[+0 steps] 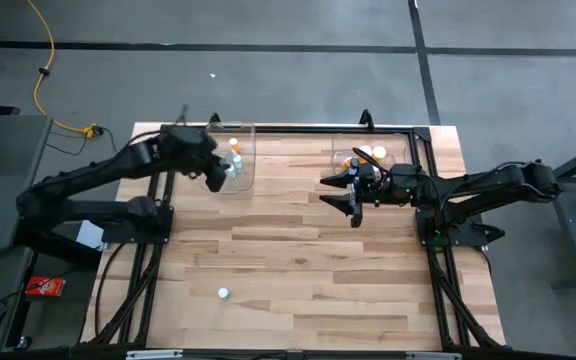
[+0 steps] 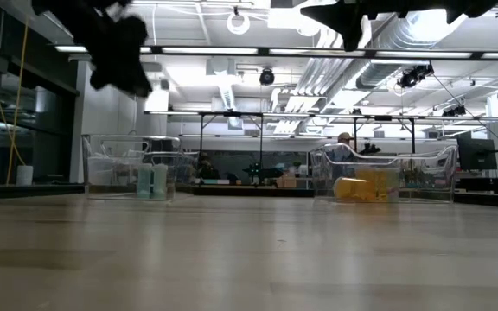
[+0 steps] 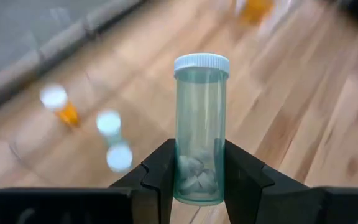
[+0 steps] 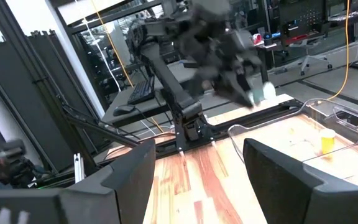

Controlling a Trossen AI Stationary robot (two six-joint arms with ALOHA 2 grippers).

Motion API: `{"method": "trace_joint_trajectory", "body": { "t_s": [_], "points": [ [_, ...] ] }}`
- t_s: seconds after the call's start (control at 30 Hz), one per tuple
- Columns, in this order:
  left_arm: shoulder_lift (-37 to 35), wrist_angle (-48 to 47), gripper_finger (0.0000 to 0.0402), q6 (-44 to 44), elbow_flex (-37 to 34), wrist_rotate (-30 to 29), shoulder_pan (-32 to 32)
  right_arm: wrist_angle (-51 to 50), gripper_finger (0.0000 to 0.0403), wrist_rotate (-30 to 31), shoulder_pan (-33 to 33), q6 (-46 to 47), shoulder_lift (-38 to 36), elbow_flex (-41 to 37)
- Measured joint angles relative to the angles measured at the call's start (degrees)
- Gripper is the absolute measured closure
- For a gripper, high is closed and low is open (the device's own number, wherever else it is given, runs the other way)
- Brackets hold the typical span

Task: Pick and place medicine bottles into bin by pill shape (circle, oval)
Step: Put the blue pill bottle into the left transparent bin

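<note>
I work in a robotics lab, an open industrial hall. My pale wooden plank table (image 1: pixel 298 250) stands on a grey concrete floor (image 1: pixel 268 70) marked with dark lines, and a yellow cable (image 1: pixel 40 60) trails across it. Overhead run exposed silver ducts (image 2: pixel 232 86) and long strip lights (image 2: pixel 456 55). Beyond the table stand black metal frames (image 2: pixel 301 121), a dark monitor (image 2: pixel 476 154) and, at my left, a desk with a black keyboard (image 4: pixel 143 90).

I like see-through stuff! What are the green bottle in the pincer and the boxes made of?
The green bottle looks like clear tinted plastic: the pills show through, and its ribbed white cap is matte. The bins look like glossy clear plastic, though glass isn't excluded.
</note>
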Motion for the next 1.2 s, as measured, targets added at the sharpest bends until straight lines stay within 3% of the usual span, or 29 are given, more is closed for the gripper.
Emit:
{"method": "trace_joint_trajectory", "body": {
  "t_s": [0.2,0.47,0.87,1.2],
  "points": [
    [12.40,-1.93,0.0307,3.97,0.02,2.79,2.14,-0.01,0.0167,0.00,0.00,0.59,0.00,0.00],
    [23.18,-1.22,0.0307,6.35,0.02,-0.16,2.16,-0.28,0.0167,0.00,0.00,2.54,0.02,0.00],
    [25.48,-0.19,0.0302,7.79,0.02,-0.23,2.14,-0.49,0.0167,0.00,0.00,2.58,0.02,0.00],
    [25.46,-0.26,0.0245,6.30,0.02,-0.22,2.14,-0.49,0.0167,0.00,0.00,2.57,0.02,0.00]
  ]
}}
